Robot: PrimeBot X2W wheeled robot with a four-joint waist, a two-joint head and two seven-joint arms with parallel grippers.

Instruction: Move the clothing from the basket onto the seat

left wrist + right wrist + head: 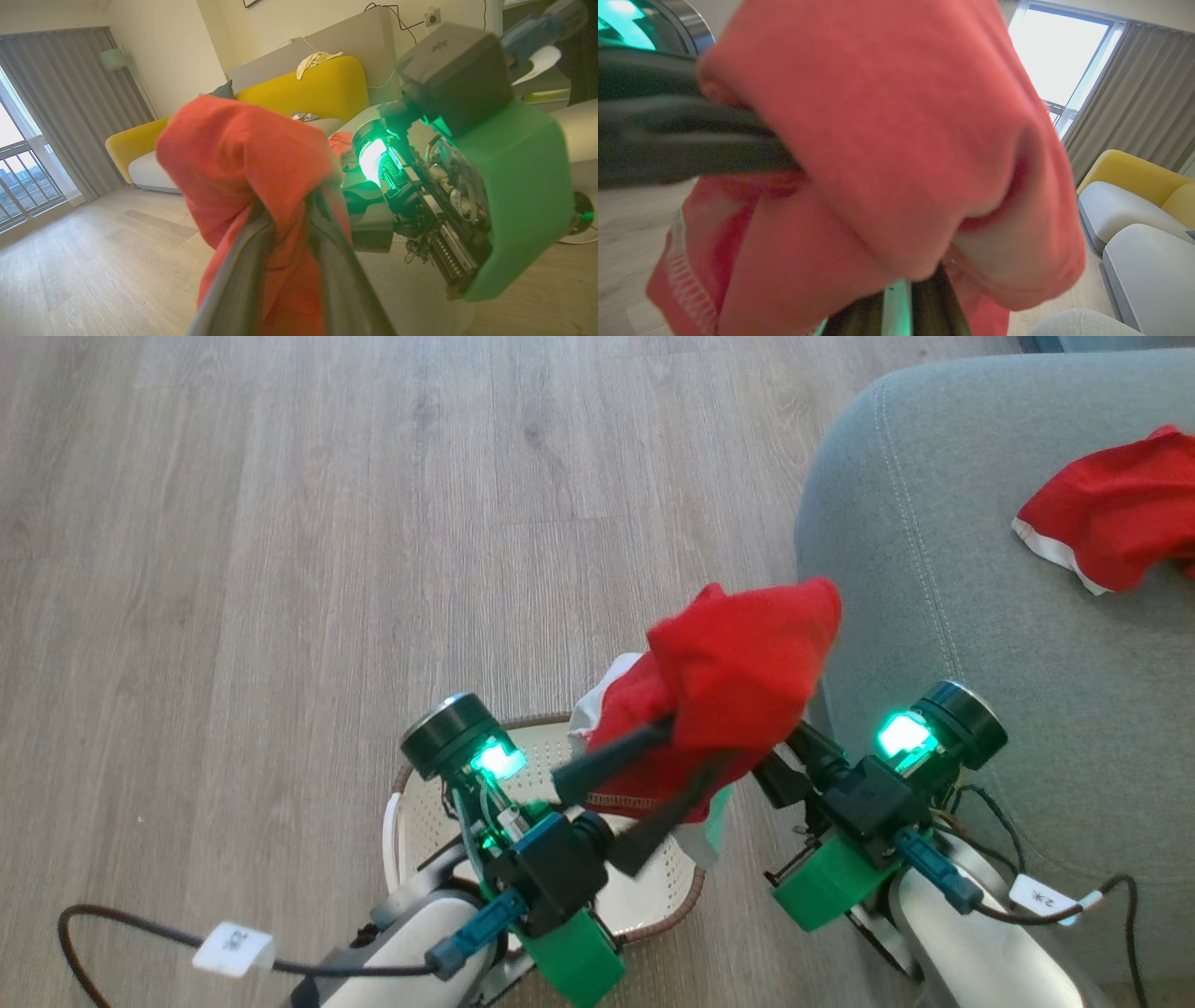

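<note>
- Left claw (691,749) releases a red garment (747,653) above the basket (425,826).
- Right claw (782,756) sits under it; cannot tell its grip.
- Second garment (1111,518) lies far right on the seat (934,616).

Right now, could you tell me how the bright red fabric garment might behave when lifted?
Probably floppy: the bright red fabric garment sags around the left gripper's fingers. Likely light, being thin cloth; its loose hem may snag.
</note>
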